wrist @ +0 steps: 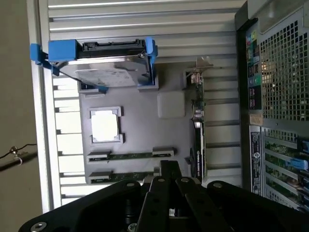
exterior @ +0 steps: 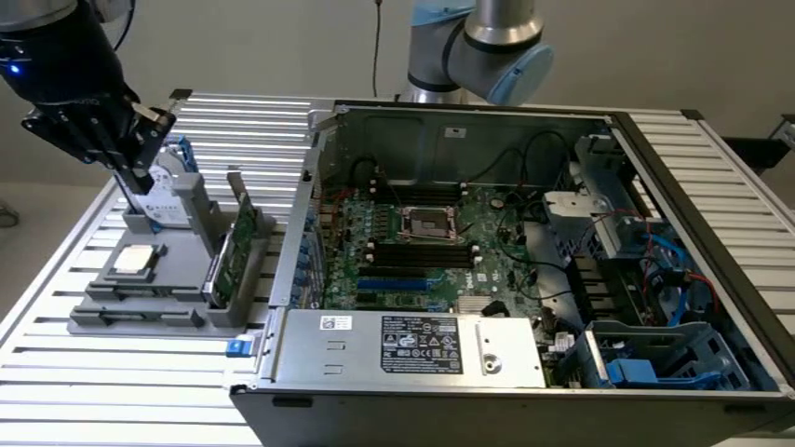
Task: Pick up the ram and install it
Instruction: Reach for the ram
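Green and slim, the ram (wrist: 130, 155) stands upright in the grey holder (wrist: 145, 125) on the bench (exterior: 100, 391). The tool (exterior: 137, 194) hovers over that holder, pinched shut on nothing. For a clean pick I'd square up along the stick and grip its top edge, clear of the chips.

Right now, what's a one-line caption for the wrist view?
Shut gripper over grey tray holding ram sticks, hard drive and processor.

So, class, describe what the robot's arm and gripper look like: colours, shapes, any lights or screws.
The arm is a silver tube with rounded pale blue joint caps. Its wrist end is a black cylinder with a small blue light. The gripper is matt black, built of flat bar linkages joined by silver screws, narrowing toward the tip.
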Available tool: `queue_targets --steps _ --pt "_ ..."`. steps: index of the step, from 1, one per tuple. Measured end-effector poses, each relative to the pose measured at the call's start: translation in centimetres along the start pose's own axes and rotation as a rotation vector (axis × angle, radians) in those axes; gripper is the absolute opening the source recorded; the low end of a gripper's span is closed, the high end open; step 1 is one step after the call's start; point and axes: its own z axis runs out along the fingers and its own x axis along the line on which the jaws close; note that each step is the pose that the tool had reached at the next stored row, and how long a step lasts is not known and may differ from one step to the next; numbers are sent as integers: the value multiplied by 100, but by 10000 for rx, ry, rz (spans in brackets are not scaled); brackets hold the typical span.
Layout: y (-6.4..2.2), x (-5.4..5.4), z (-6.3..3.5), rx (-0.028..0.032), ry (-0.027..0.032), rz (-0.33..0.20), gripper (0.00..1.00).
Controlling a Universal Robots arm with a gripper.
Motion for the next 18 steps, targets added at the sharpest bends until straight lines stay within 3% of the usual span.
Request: queue_targets --steps 7,10,13,18 --pt "-100 153 17 5 22 -14 11" --pt "-103 163 23 92 122 -77 11" --pt "-104 166 25 305 196 -177 11" --pt "-120 204 39 335 220 -292 11"
